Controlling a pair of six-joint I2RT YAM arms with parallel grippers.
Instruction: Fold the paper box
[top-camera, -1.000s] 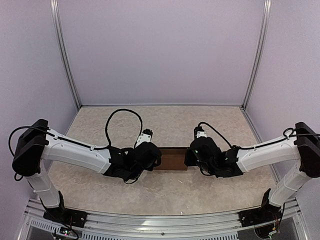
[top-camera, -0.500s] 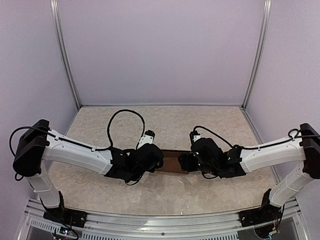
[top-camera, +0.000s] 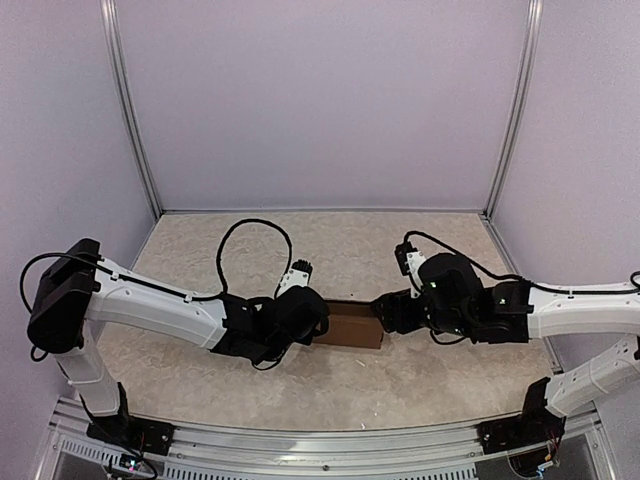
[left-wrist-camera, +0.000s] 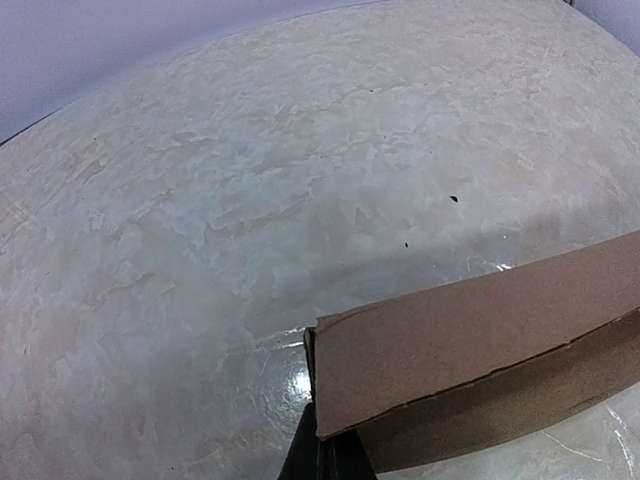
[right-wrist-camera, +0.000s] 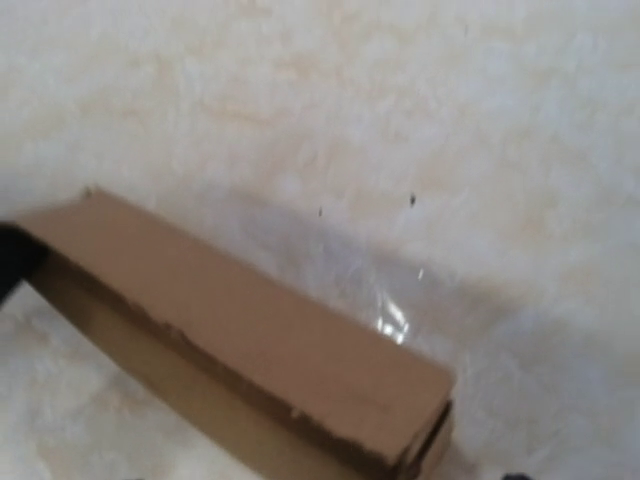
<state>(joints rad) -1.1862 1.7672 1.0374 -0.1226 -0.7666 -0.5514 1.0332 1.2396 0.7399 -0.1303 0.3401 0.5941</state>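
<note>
While open, paper box (top-camera: 351, 326) on table (top-camera: 400, 250)

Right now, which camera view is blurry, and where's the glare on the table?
Right wrist view: soft throughout, the plain brown cardboard box has fuzzy edges, with a small glare spot on the pale marbled table beside it. Left wrist view: sharp, but the table's far edge bows; glare by the box's corner. Top external view: even light, faint shadows.
</note>
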